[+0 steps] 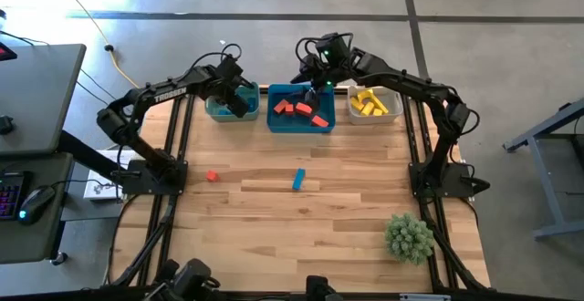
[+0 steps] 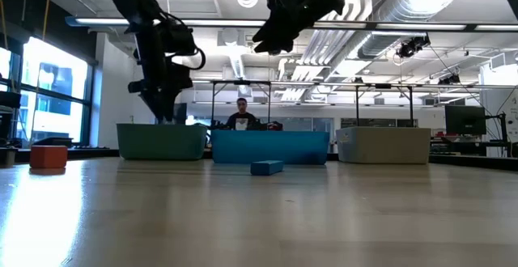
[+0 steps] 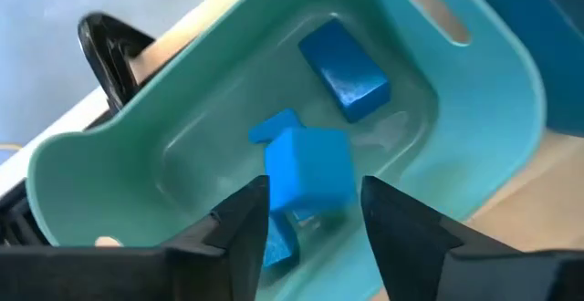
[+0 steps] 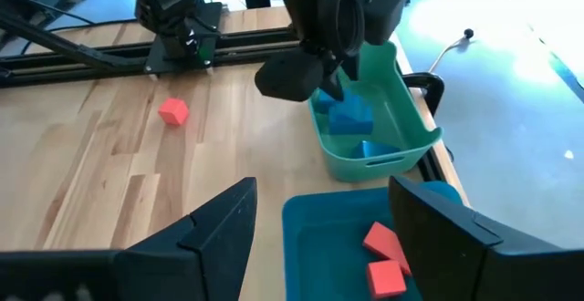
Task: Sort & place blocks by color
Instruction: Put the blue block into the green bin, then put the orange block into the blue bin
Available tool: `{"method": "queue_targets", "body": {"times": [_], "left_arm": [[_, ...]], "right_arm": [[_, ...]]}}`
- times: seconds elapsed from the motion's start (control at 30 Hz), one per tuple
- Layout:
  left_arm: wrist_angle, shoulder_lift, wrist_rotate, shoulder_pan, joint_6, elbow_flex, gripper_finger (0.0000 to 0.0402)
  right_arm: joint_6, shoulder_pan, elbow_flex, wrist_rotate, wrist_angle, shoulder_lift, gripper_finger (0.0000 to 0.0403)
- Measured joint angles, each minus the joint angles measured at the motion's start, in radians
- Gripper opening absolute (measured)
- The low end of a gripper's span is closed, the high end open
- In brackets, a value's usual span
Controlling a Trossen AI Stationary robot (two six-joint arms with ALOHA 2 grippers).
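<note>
**Blue cube between the left fingers over the teal bin**

While the left gripper (image 3: 306,223) hangs over the teal bin (image 1: 219,111) at about eleven o'clock on the table, a blue cube (image 3: 308,169) sits between its two dark fingers, which stand part-way apart; whether they grip the cube or it is already free I cannot tell. Under it more blue blocks lie in that bin, among them a blue bar (image 3: 345,69) toward the far wall. The right gripper (image 4: 315,223) hovers over the blue bin (image 1: 278,122) at twelve o'clock, fingers part-way open with nothing between them. In that middle bin lie several red blocks (image 1: 303,110). The grey-white bin (image 1: 394,114) at one o'clock holds yellow blocks (image 1: 368,103). Two blocks are out on the bare wood: a red cube (image 1: 212,176) at about nine o'clock, near the left arm's base, and a blue bar (image 1: 298,180) close to the centre of the table. A spiky green plant (image 1: 408,236) stands at about four o'clock. In the low view a person (image 2: 241,115) shows in the room beyond the bins
</note>
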Motion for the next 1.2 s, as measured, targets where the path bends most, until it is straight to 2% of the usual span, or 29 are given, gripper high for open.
{"method": "queue_targets", "body": {"times": [0.23,0.5,0.63,0.87,1.2], "left_arm": [[-0.004,0.014,0.005,0.007,-0.074,0.000,0.0189],[-0.129,-0.039,0.105,-0.009,-0.206,0.000,0.0194],[-0.234,-0.069,0.108,-0.054,-0.237,0.000,0.0195],[-0.364,-0.118,0.079,-0.173,-0.400,-0.007,0.0195],[-0.367,-0.262,0.085,-0.362,-0.638,-0.199,0.0195]], "right_arm": [[0.000,-0.023,0.000,-0.001,-0.005,0.000,0.0236],[0.000,-0.037,0.000,-0.001,-0.008,0.000,0.0236],[0.000,-0.036,0.000,-0.001,-0.012,0.000,0.0236],[0.032,-0.033,0.000,-0.001,-0.029,0.000,0.0236],[0.113,0.001,0.000,-0.001,-0.046,0.001,0.0236]]}}
